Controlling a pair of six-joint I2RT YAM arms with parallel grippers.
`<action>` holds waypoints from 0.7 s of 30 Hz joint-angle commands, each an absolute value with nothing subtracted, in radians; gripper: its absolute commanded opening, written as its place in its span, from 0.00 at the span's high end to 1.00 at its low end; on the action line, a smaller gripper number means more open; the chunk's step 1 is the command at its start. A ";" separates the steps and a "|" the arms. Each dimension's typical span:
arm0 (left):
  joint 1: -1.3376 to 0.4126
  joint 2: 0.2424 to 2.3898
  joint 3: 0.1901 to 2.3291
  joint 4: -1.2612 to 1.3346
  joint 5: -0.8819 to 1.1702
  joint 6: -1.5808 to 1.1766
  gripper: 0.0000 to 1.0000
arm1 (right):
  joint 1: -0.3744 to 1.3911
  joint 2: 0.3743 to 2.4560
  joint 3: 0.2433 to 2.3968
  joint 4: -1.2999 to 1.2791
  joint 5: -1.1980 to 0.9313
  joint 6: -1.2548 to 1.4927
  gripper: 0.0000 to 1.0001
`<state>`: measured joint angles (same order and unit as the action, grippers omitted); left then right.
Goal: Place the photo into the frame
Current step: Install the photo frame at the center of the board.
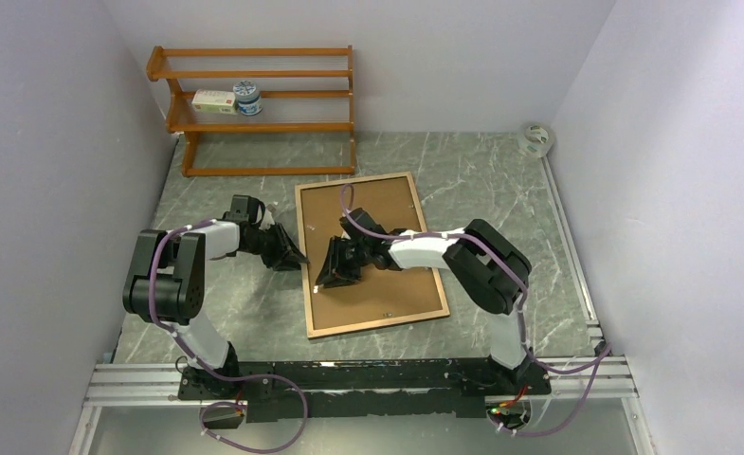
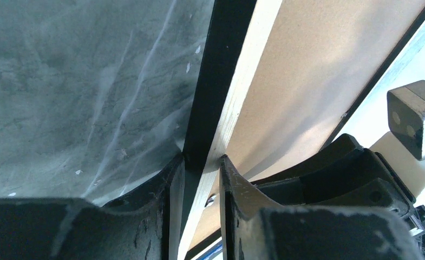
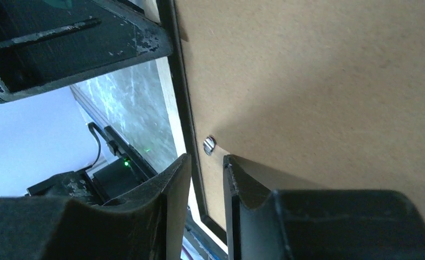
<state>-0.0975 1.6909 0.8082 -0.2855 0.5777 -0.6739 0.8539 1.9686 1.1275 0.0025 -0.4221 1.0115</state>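
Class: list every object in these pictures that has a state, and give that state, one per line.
frame: back side up, backing board fitted
left gripper: jaws shut on the frame's left edge
right gripper: jaws closing at that same edge
shelf rack: upright, holding a box and a tin

Pale lilac-grey walls (image 1: pixel 55 114) enclose a table (image 1: pixel 500 180) with a grey-green marbled top. An orange-brown rack (image 1: pixel 282 126) stands at the back left, holding a box (image 1: pixel 214 101) and a tin (image 1: pixel 247 97). A tape roll (image 1: pixel 536 138) lies at the back right corner. The light is even.
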 commanded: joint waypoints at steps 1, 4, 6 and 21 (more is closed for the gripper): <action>-0.110 1.715 0.789 -0.388 0.503 -0.649 0.81 | 0.873 2.005 1.167 0.037 -0.409 0.998 0.69; -0.110 1.719 0.793 -0.387 0.506 -0.651 0.81 | 0.876 2.018 1.170 0.038 -0.396 0.980 0.69; -0.110 1.718 0.795 -0.391 0.505 -0.651 0.80 | 0.878 2.025 1.175 0.037 -0.384 0.964 0.70; -0.122 1.710 0.792 -0.391 0.495 -0.666 0.80 | 0.904 2.074 1.194 0.075 -0.446 0.812 0.69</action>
<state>-0.1017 1.6913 0.8139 -0.2947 0.5705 -0.6746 0.8894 2.0304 1.1797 0.0853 -0.4427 0.8986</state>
